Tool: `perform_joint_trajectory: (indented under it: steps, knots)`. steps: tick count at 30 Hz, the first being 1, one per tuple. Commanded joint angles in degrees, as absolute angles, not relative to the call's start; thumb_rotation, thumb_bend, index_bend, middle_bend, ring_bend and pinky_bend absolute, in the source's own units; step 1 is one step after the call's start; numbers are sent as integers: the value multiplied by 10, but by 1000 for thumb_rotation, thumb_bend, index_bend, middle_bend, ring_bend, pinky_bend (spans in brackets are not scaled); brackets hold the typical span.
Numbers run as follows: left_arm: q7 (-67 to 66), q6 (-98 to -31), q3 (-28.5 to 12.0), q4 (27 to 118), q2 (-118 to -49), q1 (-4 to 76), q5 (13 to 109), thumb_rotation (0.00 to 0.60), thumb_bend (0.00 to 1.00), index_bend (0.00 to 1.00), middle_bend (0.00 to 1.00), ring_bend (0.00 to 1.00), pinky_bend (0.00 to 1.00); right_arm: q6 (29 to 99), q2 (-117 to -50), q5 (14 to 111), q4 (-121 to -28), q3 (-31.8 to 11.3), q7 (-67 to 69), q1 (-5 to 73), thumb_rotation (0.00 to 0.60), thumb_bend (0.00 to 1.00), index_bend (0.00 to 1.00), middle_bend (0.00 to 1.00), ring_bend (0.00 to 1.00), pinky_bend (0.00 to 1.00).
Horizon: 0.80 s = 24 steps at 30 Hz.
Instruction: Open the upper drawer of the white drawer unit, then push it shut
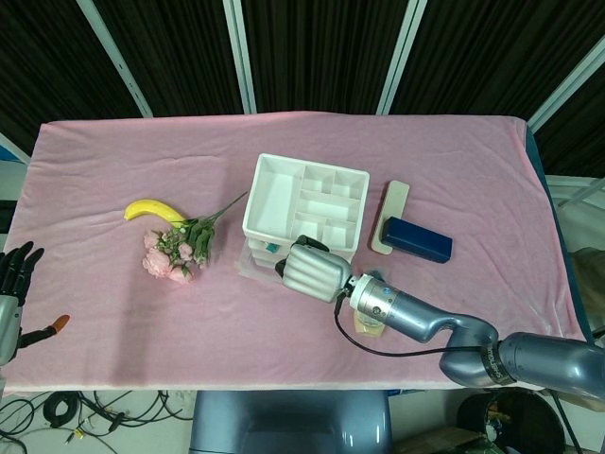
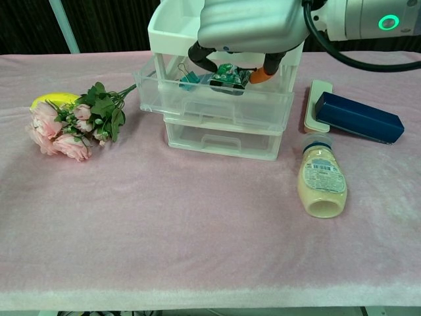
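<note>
Near the middle of the head view, the white plastic drawer unit (image 1: 304, 213) stands on the pink cloth-covered worktop (image 1: 113, 312), with a divided open tray as its top. Its clear upper drawer (image 2: 217, 99) is pulled forward, jutting out past the clear lower drawer (image 2: 220, 139), which sits flush in the frame. The open step therefore looks done, and taking out a small green item is probably what comes next.

The right hand (image 2: 247, 26) hangs over the front of the upper drawer at the top centre of the chest view. Its fingers (image 2: 198, 58) curl down toward the drawer's interior, with a small green item held between them. They grip the item, not the rim. The left hand (image 1: 14, 284) waits at the lower left edge of the head view, fingers apart and empty, well clear of the unit.

Inside the upper drawer lies a small teal binder clip. The lower drawer's contents cannot be made out.
</note>
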State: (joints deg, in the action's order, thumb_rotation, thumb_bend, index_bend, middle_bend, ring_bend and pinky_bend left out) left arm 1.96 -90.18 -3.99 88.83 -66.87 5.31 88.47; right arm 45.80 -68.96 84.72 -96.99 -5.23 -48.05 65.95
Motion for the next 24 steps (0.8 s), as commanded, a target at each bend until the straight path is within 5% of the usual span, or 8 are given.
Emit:
perform_joint_trajectory:
  steps: [1, 24]
  knots:
    - [20, -902, -40, 888, -669, 53, 885, 600, 0, 0, 0, 0, 0, 462, -682, 851, -977, -55, -479, 656, 600, 110, 626, 993, 978, 880]
    - [12, -907, -38, 889, -672, 51, 890, 600, 0, 0, 0, 0, 0, 572, -507, 930, -1071, -54, -430, 550, 600, 109, 626, 993, 978, 879]
